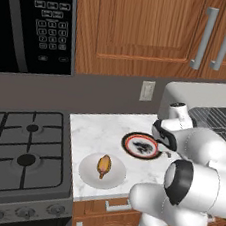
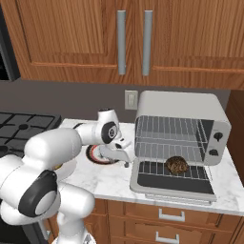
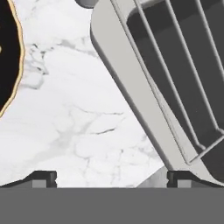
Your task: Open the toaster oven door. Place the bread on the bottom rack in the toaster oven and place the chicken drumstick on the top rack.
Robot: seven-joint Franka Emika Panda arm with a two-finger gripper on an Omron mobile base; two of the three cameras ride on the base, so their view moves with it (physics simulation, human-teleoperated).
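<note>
Beside stove [image 1: 24, 149], drumstick plate [image 1: 102, 171], black plate [image 1: 141, 145]

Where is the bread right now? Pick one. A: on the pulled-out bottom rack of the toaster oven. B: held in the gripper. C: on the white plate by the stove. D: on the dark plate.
A: in the right base view the bread sits on the bottom rack, above the open toaster oven door; the white plate holds the chicken drumstick.
</note>
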